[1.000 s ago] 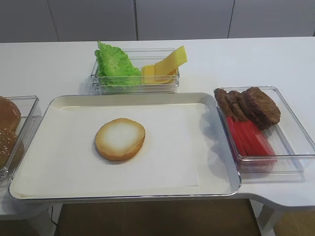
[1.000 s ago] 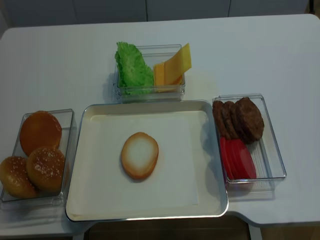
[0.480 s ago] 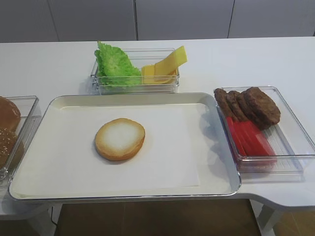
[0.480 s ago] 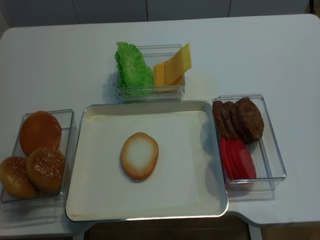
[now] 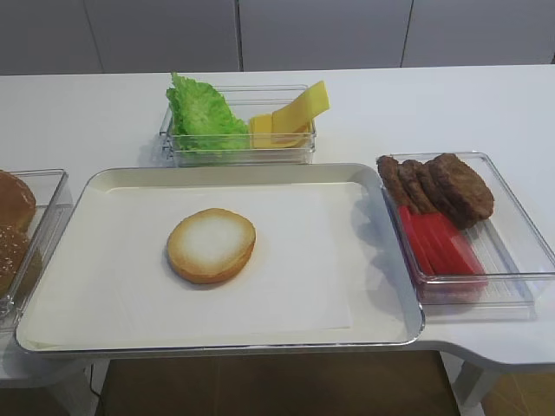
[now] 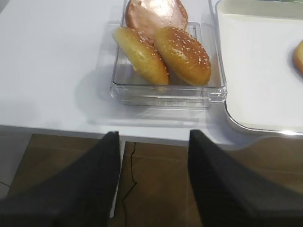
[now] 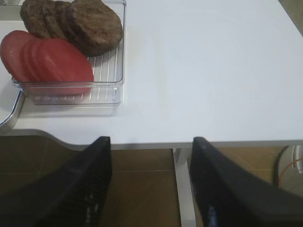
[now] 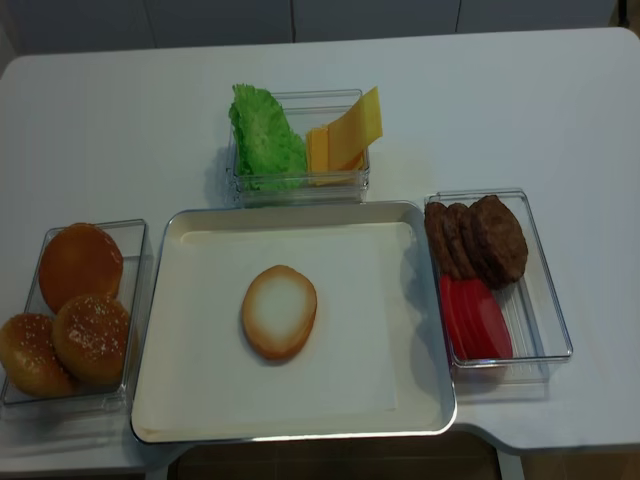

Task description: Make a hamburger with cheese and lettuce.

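The left fingers (image 6: 90, 184) stand spread and hold nothing, hanging off the near edge of the worktop (image 5: 87, 104) just short of the box of buns (image 6: 161, 47). The right fingers (image 7: 85, 184) are likewise apart and bare, near the box of patties (image 7: 90, 23). The hamburger (image 5: 211, 245), only a bun half, lies cut face up on the tray (image 5: 364, 178). Stacking is probably next. That calls for a reach to the far box, where the lettuce (image 5: 204, 113) and the cheese (image 5: 290, 117) sit side by side.
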Tool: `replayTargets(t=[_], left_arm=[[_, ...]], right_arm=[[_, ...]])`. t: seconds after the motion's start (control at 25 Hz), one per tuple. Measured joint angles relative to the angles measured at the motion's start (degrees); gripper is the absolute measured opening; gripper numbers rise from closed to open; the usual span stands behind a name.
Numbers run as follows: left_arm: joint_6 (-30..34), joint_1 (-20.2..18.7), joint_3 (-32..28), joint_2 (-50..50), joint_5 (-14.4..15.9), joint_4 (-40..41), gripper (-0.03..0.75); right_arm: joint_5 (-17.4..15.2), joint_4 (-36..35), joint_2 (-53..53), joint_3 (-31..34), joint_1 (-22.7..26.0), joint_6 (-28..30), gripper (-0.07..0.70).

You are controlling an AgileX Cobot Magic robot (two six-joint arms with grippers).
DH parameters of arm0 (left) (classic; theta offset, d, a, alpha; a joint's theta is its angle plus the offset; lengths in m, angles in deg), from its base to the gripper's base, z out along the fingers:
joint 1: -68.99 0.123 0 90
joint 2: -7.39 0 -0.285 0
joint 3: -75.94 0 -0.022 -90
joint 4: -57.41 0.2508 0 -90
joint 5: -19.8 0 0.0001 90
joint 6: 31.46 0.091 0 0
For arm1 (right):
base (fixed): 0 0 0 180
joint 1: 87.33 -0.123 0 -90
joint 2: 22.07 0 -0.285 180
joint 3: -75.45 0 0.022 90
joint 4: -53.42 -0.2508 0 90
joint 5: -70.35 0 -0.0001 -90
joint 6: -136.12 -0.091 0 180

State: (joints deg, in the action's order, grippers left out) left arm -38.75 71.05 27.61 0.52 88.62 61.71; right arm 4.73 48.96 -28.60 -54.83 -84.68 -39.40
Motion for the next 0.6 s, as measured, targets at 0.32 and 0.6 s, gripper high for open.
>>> replayTargets(t=[0.32,0.6], left_arm=[[0.0,0.0,-0.4,0.0,-0.9,0.0,0.351],[0.0,0.0,-0.4,0.0,-0.9,0.0,0.351]], right_arm=[[0.0,0.0,0.0,0.0,0.0,0.0,0.406],[0.0,0.0,0.0,0.0,0.0,0.0,0.406]])
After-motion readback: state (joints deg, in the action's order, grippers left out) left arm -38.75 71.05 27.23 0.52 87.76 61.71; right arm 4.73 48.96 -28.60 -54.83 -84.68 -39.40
